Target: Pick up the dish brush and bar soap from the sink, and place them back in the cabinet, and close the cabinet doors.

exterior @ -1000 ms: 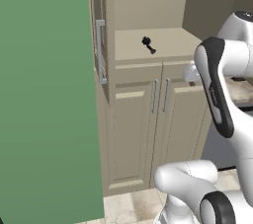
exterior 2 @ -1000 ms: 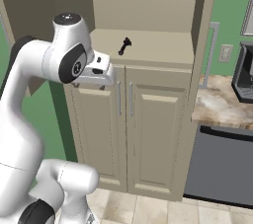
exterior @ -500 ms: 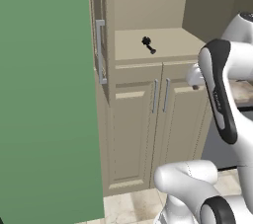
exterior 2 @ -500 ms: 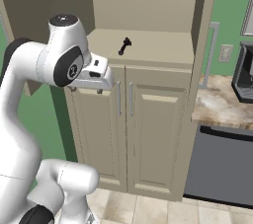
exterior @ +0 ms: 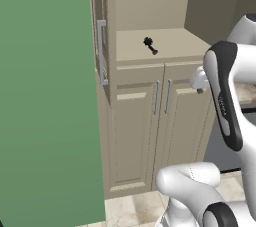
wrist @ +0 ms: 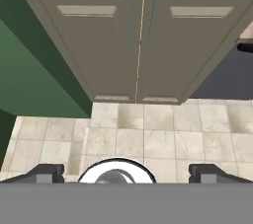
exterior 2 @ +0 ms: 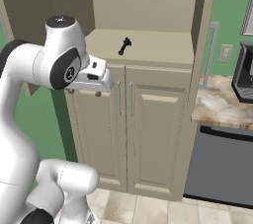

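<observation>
While the base cameras hold the same framing as a second ago, the arm's wrist has turned: in the right base view the white hand section sits a little lower and further out from the elbow than before, and in the left base view the forearm has swung away from the cabinet front. Nothing on the shelf has moved.

Nearest, in the hand view, the gripper points down at the beige floor tiles, its two dark fingertips set wide apart at the frame's bottom corners with nothing between them. Jaws fully spread, empty.

Beyond the tiles stand the two lower doors of the tall beige cabinet, both shut, their grey bar handles side by side at the centre seam. Green wall to one side, a dark appliance front to the other.

Higher and further back, the dish brush lies on the open shelf above those lower doors, black, handle pointing toward the shelf's front edge. In the right base view the dish brush sits near the shelf's middle, above and behind the hand, well apart from the gripper, which faces away from it toward the floor.

The upper cabinet doors stand open, one at each side of the shelf opening; the right one is edge-on with its handle visible. Bar soap: cannot make it out.
</observation>
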Available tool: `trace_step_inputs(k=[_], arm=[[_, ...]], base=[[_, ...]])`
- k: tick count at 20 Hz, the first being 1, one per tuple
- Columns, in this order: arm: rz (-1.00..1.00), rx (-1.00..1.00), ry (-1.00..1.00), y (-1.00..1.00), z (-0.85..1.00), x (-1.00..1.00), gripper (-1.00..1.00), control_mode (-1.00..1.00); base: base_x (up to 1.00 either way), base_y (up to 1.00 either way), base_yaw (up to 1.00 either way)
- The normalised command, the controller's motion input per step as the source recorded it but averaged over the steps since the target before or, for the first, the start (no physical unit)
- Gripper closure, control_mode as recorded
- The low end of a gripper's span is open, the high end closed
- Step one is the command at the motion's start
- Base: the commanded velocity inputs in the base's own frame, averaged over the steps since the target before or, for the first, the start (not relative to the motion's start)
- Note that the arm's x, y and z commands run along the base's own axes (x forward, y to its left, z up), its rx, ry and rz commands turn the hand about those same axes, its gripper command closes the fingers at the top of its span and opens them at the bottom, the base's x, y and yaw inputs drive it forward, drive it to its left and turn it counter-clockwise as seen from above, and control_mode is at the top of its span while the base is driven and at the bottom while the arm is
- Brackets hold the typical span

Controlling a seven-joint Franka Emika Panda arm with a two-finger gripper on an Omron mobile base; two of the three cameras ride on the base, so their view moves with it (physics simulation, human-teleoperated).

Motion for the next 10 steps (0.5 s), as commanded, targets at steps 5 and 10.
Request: trace_step_inputs(k=[5,10], arm=[[0.00,0.00,0.00,0.00,0.00,-0.10,-1.00,1.00],[0.00,0.00,0.00,0.00,0.00,0.00,-1.00,1.00]], base=[[-0.03,0.00,0.00],[-0.27,0.00,0.00]])
